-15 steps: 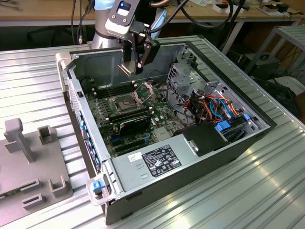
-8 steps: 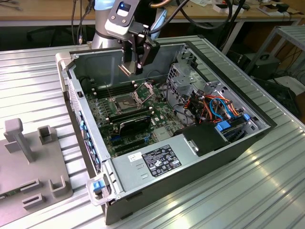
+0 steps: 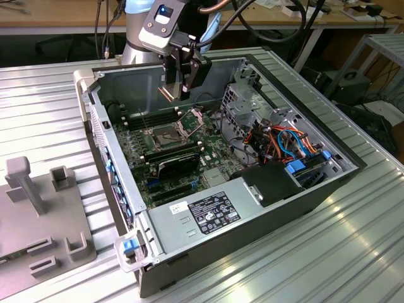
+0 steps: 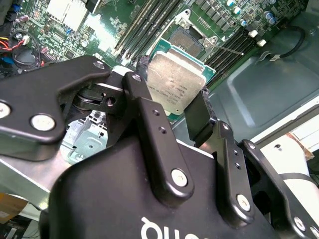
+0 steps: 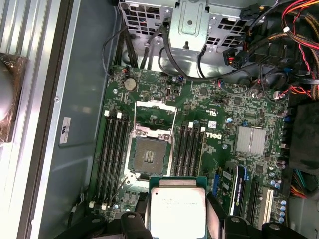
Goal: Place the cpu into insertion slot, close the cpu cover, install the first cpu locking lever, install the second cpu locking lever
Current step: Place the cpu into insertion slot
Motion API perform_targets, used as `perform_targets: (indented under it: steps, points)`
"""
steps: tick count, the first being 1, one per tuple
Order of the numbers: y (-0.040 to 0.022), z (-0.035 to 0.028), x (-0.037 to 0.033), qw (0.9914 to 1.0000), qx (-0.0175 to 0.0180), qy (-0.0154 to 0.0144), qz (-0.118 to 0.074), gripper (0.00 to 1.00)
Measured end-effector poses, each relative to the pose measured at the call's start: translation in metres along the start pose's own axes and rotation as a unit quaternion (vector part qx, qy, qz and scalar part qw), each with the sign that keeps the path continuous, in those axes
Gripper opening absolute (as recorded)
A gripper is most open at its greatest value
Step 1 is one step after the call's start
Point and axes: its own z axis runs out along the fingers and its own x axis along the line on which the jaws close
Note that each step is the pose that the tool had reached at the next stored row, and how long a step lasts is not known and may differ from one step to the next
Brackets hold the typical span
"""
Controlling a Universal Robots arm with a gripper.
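Silvery-grey cpu (image 5: 177, 211), clamped edgewise in the gripper (image 4: 169, 94), hangs above and clear of the uncovered insertion slot (image 5: 148, 157); seating it well likely demands a level chip, edges square to the socket rim, no side force.

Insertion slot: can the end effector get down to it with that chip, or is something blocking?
Probably yes: the cpu cover stands open, the insertion slot lies bare, and the end effector holds the cpu above it.

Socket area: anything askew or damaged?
Nothing stands out. The cpu sits square in the pincer above the board. The insertion slot is empty, and the cpu cover is swung up. No damage visible.
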Motion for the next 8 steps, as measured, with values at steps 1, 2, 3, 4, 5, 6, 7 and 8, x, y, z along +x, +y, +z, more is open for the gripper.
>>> perform_targets:
  steps: [1,2,3,4,5,6,7,8]
  points:
    - [0.0,0.0,0.0,1.0,0.0,0.0,0.0,0.55]
    - [0.0,0.0,0.0,1.0,0.0,0.0,0.0,0.55]
    - [0.0,0.0,0.0,1.0,0.0,0.0001,0.0,0.55]
    - [0.0,0.0,0.0,1.0,0.0,0.0001,0.0,0.55]
    - [0.0,0.0,0.0,1.0,0.0,0.0001,0.0,0.55]
    - [0.0,0.0,0.0,1.0,0.0,0.0001,0.0,0.55]
    - [0.0,0.0,0.0,1.0,0.0,0.0001,0.0,0.55]
    - [0.0,0.0,0.0,1.0,0.0,0.0001,0.0,0.55]
